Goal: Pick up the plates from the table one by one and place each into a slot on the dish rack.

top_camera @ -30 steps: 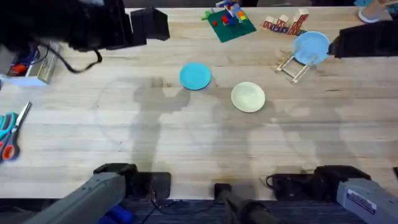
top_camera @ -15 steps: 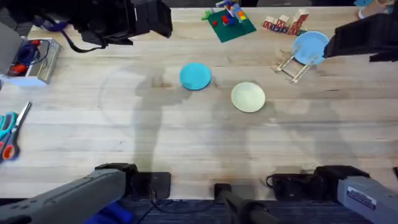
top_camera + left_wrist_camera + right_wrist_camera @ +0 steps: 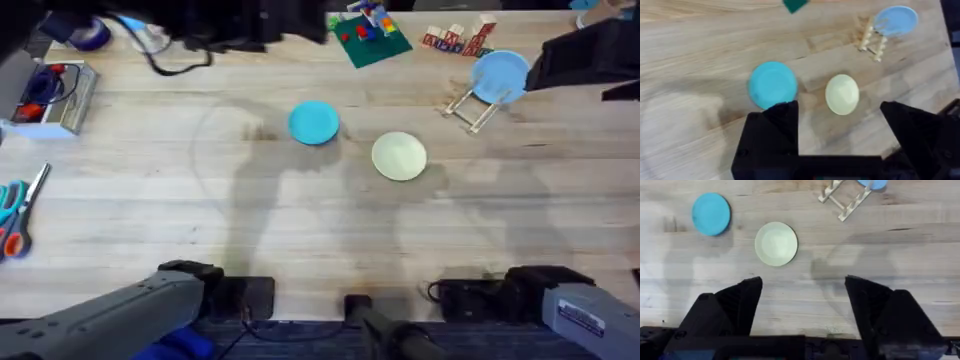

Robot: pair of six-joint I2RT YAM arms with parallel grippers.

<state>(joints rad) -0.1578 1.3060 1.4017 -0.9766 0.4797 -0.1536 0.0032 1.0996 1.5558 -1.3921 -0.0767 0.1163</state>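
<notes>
Light-wood counter (image 3: pixel 300 230): bright blue plate (image 3: pixel 314 122) lies flat near centre; pale cream-yellow plate (image 3: pixel 399 156) lies flat just beside it, apart, on the side nearer the dish rack. Dish rack (image 3: pixel 470 105) of thin wooden dowels at the far right; light blue plate (image 3: pixel 500 76) stands upright in it. Left claw (image 3: pixel 840 125): fingers apart, empty, above bare wood beyond the two flat plates. Right claw (image 3: pixel 802 305): fingers apart, empty, above bare wood near the dish rack. Green baseplate (image 3: pixel 368 35) and wooden letter blocks (image 3: pixel 458 38) along the far edge; scissors (image 3: pixel 15 210) at the left.
</notes>
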